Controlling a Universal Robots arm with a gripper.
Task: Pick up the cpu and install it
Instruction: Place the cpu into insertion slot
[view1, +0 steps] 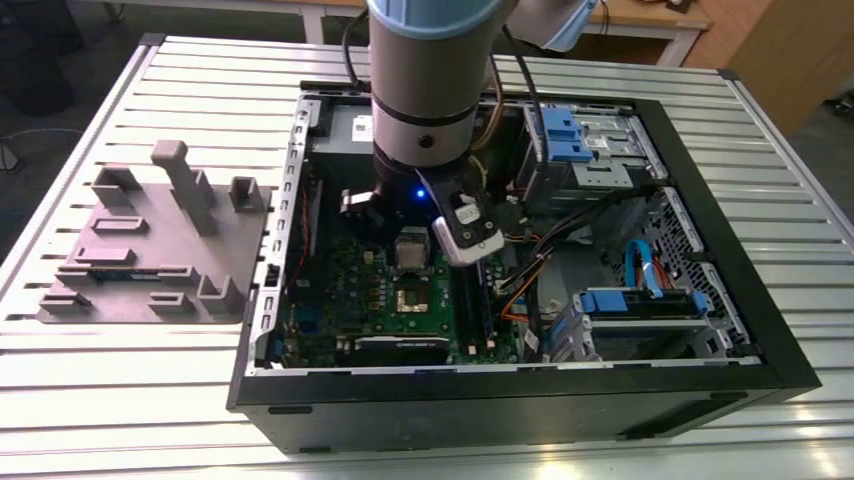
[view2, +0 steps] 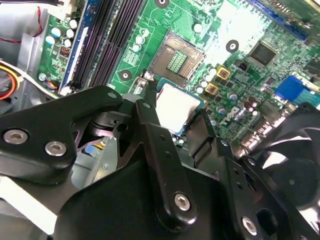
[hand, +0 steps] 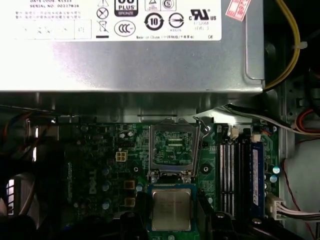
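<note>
Hovering just beside the socket (hand: 172, 145) on the motherboard (hand: 100, 165), your gripper (view2: 176, 105) has its fingers clamped on the cpu (hand: 171, 209).

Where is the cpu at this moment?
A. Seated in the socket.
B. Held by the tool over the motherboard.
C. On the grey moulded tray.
B: the tool grips the cpu over the motherboard, and the socket beside it lies bare.

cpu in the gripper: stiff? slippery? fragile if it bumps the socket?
Likely stiff: the cpu is a flat square with a metal top, showing no sag. Probably slippery: the gripper grips only its thin edges. Likely light, so a bump on the socket could tilt it.
</note>
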